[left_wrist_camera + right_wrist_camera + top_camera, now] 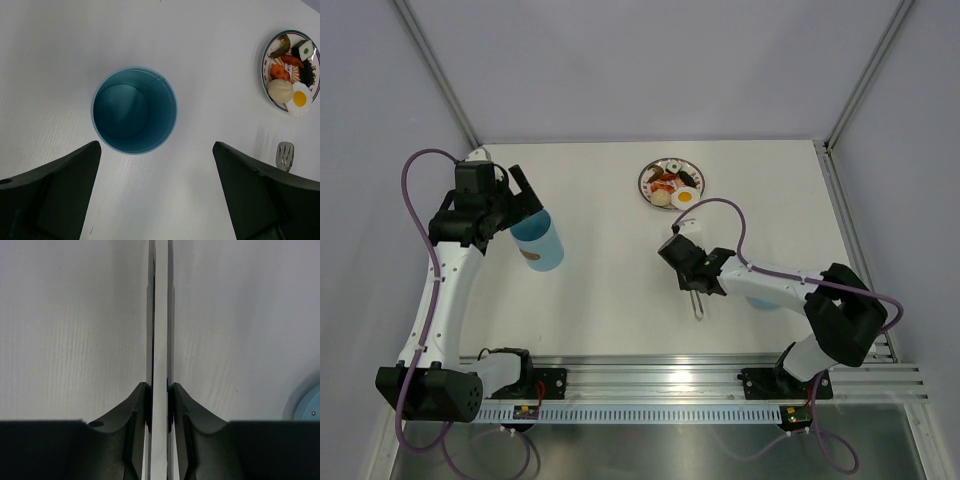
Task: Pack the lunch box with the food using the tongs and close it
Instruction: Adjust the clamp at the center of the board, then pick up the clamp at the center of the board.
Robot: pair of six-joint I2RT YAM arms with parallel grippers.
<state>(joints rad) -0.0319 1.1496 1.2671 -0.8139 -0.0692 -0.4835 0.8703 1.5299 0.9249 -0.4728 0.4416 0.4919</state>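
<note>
Surface: the table (610,300) is white and flat, and all my things sit on it.
Box: the lunch box (134,110) stands up on the left side with no lid on. I look down inside and see nothing in it.
Left side: my left gripper (525,192) hangs right over the box, spread wide, holding nothing.
Tool: my right gripper (160,390) squeezes the tongs (160,315) from both sides, near the middle of the table. The two thin arms are pressed close together.
To pack: the food (292,75) is all on the plate (642,184) at the far side, well apart from the box.
Top: the lid (306,407), I think, is the round blue thing by my right arm.
Done: only the tongs are in hand.
Left to do: move every piece, then shut the box.
Room: pale grey walls (640,70), metal posts (437,70) in the corners, a metal rail (670,375) at the near edge.
</note>
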